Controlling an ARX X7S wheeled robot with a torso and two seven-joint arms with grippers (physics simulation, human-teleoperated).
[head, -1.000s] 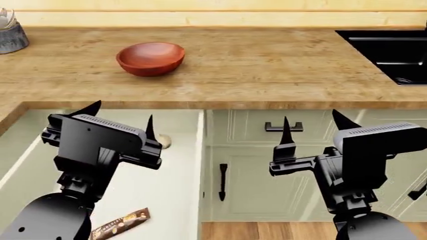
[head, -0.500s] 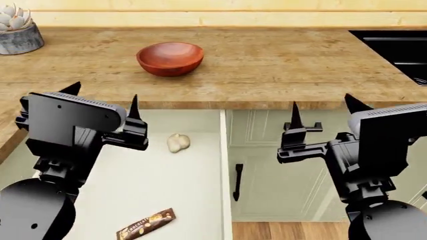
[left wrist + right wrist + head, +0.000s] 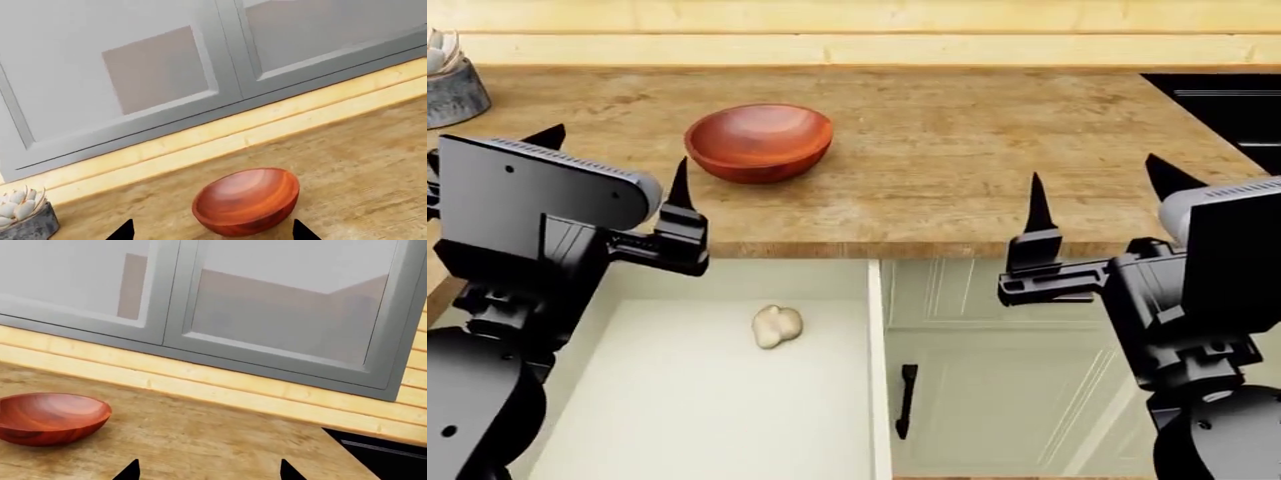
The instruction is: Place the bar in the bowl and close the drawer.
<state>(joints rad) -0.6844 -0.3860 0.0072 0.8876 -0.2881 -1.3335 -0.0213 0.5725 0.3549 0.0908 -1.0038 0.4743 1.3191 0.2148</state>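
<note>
The reddish-brown bowl [image 3: 758, 141] stands empty on the wooden counter [image 3: 961, 150]. Below the counter's front edge, the pale drawer [image 3: 681, 410] is pulled out, and a pale garlic-like bulb [image 3: 777, 326] lies on its floor. The bar is out of view. My left gripper [image 3: 615, 158] hangs open above the drawer's left side, in front of the counter edge. My right gripper [image 3: 1098, 186] hangs open in front of the cabinet to the right. In the left wrist view the bowl [image 3: 247, 200] lies just beyond my open left gripper [image 3: 213, 235]. The right wrist view has the bowl [image 3: 50, 418] far to one side of my open right gripper [image 3: 209, 473].
A grey pot with a plant [image 3: 450, 85] stands at the counter's far left corner; the left wrist view shows the same pot [image 3: 23, 219]. A black sink [image 3: 1228, 105] is set into the counter at the right. A black handle [image 3: 904, 400] hangs on the cabinet door beside the drawer.
The head view has risen and shifted, so the bar has left its lower edge and the counter sits lower. Both grippers stand higher in it, still open.
</note>
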